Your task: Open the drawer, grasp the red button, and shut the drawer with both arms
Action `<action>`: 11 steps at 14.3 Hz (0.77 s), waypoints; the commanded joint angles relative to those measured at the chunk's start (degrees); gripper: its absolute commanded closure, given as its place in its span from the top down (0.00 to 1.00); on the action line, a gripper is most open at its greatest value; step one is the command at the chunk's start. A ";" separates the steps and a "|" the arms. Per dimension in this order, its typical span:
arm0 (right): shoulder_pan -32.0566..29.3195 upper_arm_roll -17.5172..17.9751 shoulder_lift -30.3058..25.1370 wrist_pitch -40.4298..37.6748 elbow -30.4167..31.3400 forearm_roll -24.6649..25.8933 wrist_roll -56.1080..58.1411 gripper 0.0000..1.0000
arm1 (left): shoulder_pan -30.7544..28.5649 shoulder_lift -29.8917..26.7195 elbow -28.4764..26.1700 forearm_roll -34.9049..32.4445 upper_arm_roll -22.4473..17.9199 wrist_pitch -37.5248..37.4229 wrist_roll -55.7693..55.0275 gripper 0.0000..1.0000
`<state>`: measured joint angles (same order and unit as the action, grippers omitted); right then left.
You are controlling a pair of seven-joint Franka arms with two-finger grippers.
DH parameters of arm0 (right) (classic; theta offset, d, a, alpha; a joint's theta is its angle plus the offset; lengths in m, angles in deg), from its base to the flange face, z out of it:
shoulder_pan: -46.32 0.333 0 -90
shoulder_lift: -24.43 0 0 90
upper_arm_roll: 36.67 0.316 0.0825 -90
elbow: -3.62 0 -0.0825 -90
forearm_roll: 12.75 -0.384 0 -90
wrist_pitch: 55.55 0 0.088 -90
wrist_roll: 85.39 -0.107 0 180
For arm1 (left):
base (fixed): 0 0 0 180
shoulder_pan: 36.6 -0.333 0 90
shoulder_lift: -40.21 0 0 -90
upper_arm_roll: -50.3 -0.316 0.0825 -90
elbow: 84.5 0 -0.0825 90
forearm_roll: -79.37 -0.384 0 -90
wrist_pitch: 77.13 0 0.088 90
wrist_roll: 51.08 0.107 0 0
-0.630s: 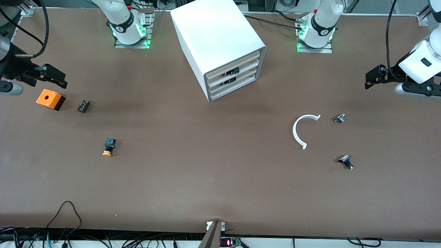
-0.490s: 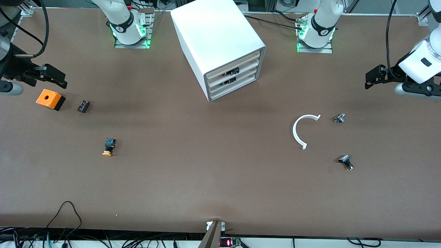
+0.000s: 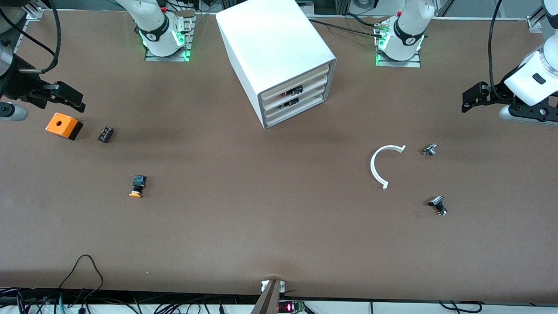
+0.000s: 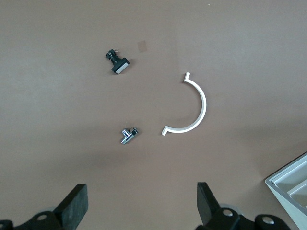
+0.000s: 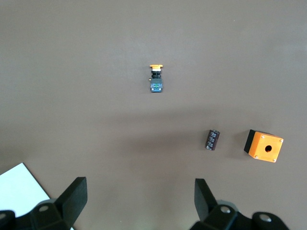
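The white cabinet (image 3: pixel 279 48) stands between the two arm bases, and its three drawers (image 3: pixel 301 93) are all shut. Small red, blue and black parts show through the front cut-outs (image 3: pixel 293 91); I cannot tell whether one is the red-capped button. My left gripper (image 3: pixel 467 101) is open and empty, up over the left arm's end of the table; in the left wrist view (image 4: pixel 142 196) the white arc and two small parts lie ahead of it. My right gripper (image 3: pixel 77 101) is open and empty, over the right arm's end next to the orange box; it also shows in the right wrist view (image 5: pixel 141 191).
An orange box with a hole (image 3: pixel 63 125), a small black part (image 3: pixel 105 134) and an orange-capped button (image 3: pixel 137 186) lie toward the right arm's end. A white arc (image 3: pixel 379 165), a silver part (image 3: pixel 430 149) and a black part (image 3: pixel 437 205) lie toward the left arm's end.
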<state>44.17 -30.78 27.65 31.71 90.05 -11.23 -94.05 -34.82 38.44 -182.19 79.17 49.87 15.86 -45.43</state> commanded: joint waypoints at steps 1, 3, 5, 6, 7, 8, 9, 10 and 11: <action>-0.75 0.79 -0.75 -0.16 1.64 -0.64 0.04 0.99 | 0.24 0.28 1.18 -1.03 0.17 -2.45 -0.81 1.00; -0.75 0.88 -0.58 -0.60 1.81 -0.37 0.04 0.99 | 0.33 0.36 1.27 -0.51 0.34 -7.09 -0.38 1.00; -0.75 1.05 0.04 -0.52 2.08 -0.72 0.04 0.99 | 0.34 0.36 1.27 2.30 0.26 -10.79 -0.11 0.99; -0.58 1.05 0.65 -0.52 2.08 -1.25 0.04 0.99 | 0.42 0.71 1.27 4.14 0.26 -12.20 0.06 1.00; -0.58 1.05 1.26 0.01 2.08 -1.95 -0.05 0.99 | 0.42 0.89 1.27 5.63 0.34 -13.95 -0.02 1.00; -0.49 1.05 1.97 0.10 1.99 -2.74 -0.05 0.99 | 0.51 1.07 1.27 6.95 0.61 -15.71 0.15 0.99; -0.49 1.05 3.02 0.36 1.99 -3.01 -0.05 0.99 | 0.60 1.24 1.09 9.67 0.78 -17.21 0.33 0.99; -0.49 1.05 3.90 0.71 1.90 -3.10 -0.13 0.99 | 0.51 2.03 1.09 13.00 0.78 -18.35 0.42 0.99; -0.23 1.05 4.60 1.41 1.90 -3.36 -0.74 0.99 | 0.51 2.47 0.74 16.25 0.78 -19.24 0.50 0.99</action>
<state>44.20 -30.20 30.79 32.08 92.19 -13.39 -94.05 -34.31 39.24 -182.18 90.61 50.57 -1.08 -45.40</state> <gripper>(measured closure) 0.009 0.004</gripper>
